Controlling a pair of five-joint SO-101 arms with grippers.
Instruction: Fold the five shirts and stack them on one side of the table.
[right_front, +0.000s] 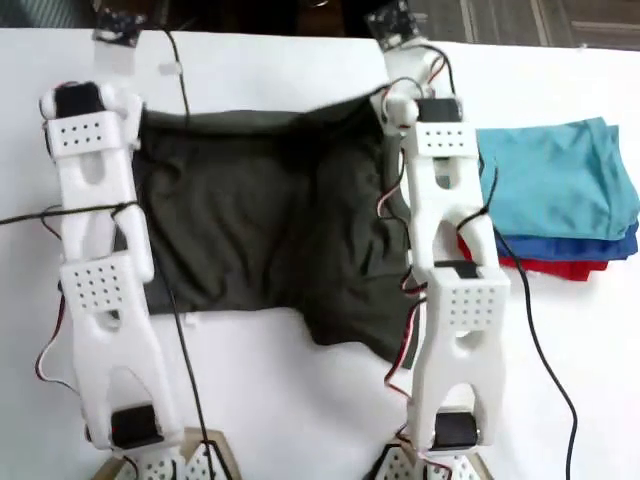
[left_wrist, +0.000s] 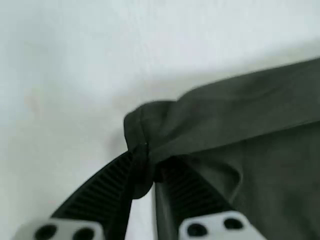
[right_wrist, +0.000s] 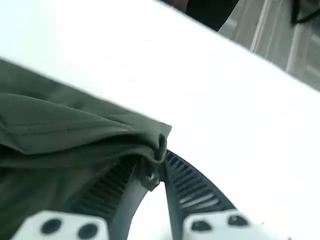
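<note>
I hold the dark shirt (right_front: 260, 220) by its two far corners. My left gripper (left_wrist: 144, 172) is clamped on a bunched corner of cloth. My right gripper (right_wrist: 151, 172) pinches the other corner, with the hem caught between its fingers.

The shirt lies spread on the white table (right_front: 280, 400) between my two arms. Its far edge runs fairly straight from one gripper to the other, with a strip of bare table beyond it. Its near edge is uneven, and one flap reaches closer to my right arm's base. Bare table lies between that edge and both bases.

Past my right arm (right_front: 450, 250), near the table's right edge, sits a folded stack (right_front: 560, 190): teal on top, then blue, then red.

Both the right arm and my left arm (right_front: 95, 230) stretch far forward along the shirt's sides.
</note>
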